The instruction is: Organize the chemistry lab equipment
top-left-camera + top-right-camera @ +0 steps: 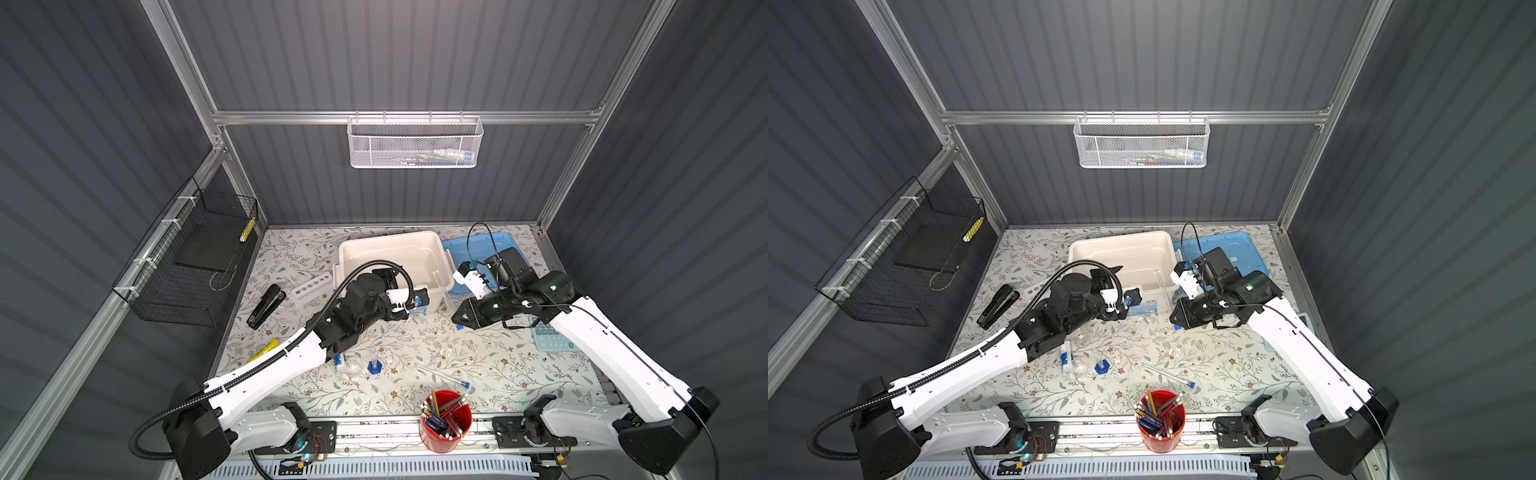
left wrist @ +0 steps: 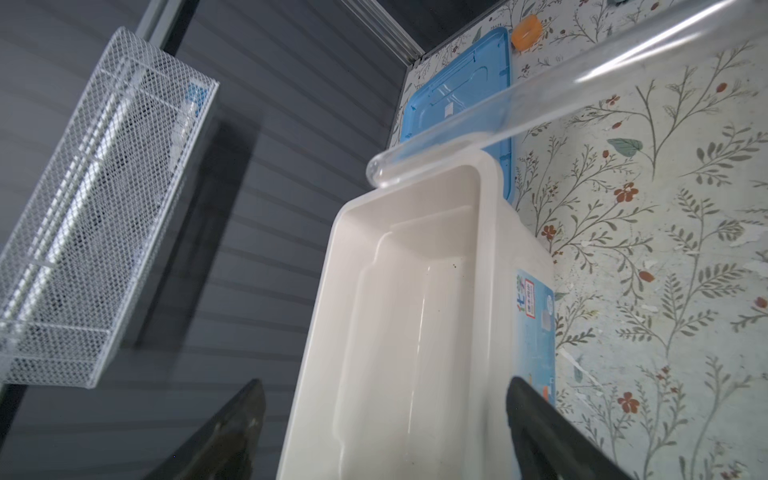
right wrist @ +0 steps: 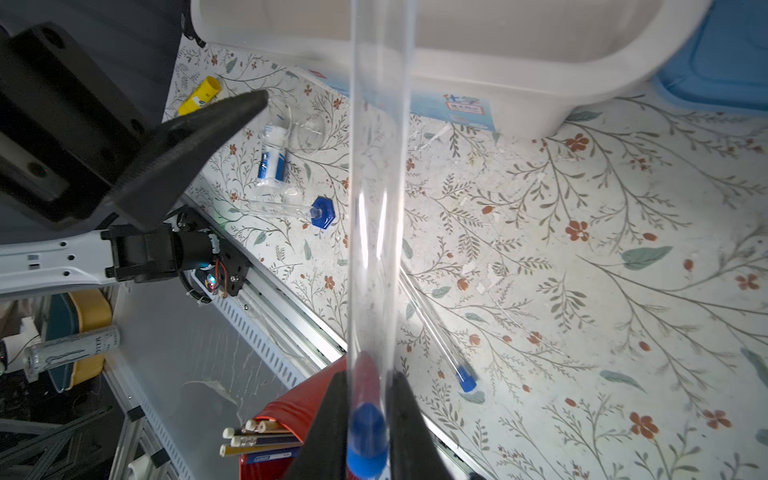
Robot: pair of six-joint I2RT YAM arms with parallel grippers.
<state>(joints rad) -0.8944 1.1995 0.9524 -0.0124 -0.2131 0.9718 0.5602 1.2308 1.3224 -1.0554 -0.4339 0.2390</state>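
1. Nearest, a loose capped tube (image 1: pixel 442 375), measuring cylinder (image 1: pixel 375 366) and flask (image 1: pixel 353 365) are seen unsorted on the counter (image 1: pixel 519 365).
2. The held tube (image 3: pixel 380 166) is pinched at its blue-capped end by the right tool (image 3: pixel 369 386), which is narrowed on it. The round end is thereby led over the bin.
3. The left tool (image 2: pixel 385 382) is spread wide and empty at the white bin's (image 1: pixel 390 239) near wall, probably kept ready.
4. The blue lid (image 1: pixel 503 241) is parked just beside the bin, so the opening is kept free.
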